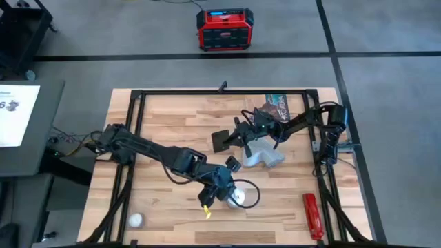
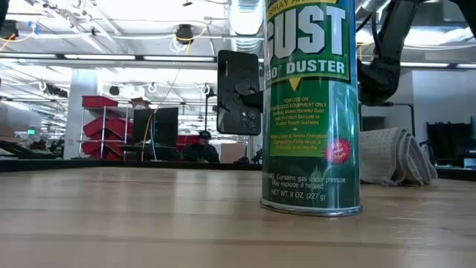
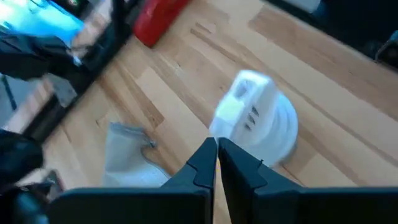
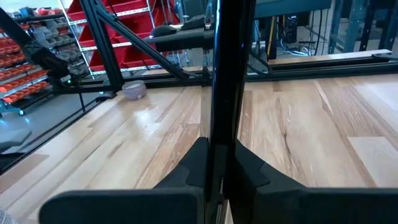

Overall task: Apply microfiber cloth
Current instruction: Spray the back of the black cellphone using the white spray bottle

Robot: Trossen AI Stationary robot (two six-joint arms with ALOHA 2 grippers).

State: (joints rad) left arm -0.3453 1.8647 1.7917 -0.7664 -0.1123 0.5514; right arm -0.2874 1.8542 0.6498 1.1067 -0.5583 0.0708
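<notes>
The right gripper (image 4: 214, 165) held the black phone (image 1: 222, 140) clamped on edge above mid-table, apparently for wiping, with the microfiber cloth (image 1: 264, 156) bunched just beside it. The left gripper (image 3: 216, 155), fingers closed and empty, hovered near the white top of a green duster can.

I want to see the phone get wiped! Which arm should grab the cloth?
Probably the left. The right tool is shut on the black phone, so it is busy. The left tool is shut on nothing, and the microfiber cloth lies loose nearby.
</notes>
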